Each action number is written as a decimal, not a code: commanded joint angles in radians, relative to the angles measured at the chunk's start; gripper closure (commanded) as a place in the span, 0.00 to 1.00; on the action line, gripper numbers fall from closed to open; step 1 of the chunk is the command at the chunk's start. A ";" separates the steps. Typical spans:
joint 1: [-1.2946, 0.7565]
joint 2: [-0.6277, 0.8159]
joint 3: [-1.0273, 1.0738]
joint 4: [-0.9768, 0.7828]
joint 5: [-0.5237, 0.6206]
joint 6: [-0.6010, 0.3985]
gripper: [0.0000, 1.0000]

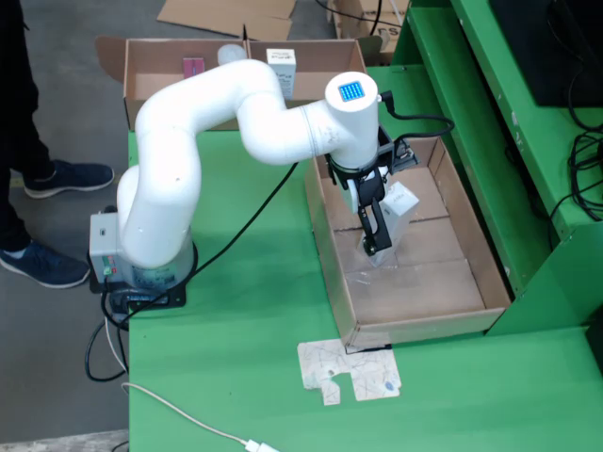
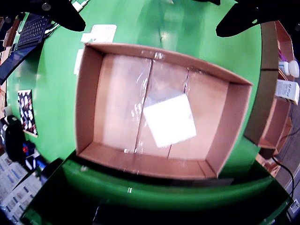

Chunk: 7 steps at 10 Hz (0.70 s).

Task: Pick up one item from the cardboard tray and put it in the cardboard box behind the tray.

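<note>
A shallow cardboard tray [image 1: 490, 282] lies on the green table, right of the white arm. One tall white item [image 2: 169, 119] stands upright on the tray floor; in the still view this white item [image 1: 402, 202] shows just beside the black fingers. My gripper [image 1: 375, 240] hangs well above the tray and the item. In the gripper's own view, the gripper [image 2: 150, 27] is open, its dark fingertips [image 2: 56, 14] wide apart with nothing between them. The cardboard box [image 1: 151, 75] stands behind the tray at the table's far end and holds a few small packages.
A torn cardboard scrap [image 1: 349, 372] lies on the table in front of the tray. A black cable runs from the arm's base [image 1: 141, 282]. Green frame posts [image 1: 556, 282] close off the right side. A person's shoes [image 1: 61, 177] are on the floor at left.
</note>
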 commanded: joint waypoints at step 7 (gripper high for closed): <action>0.035 -0.104 0.307 -0.088 0.019 -0.056 0.00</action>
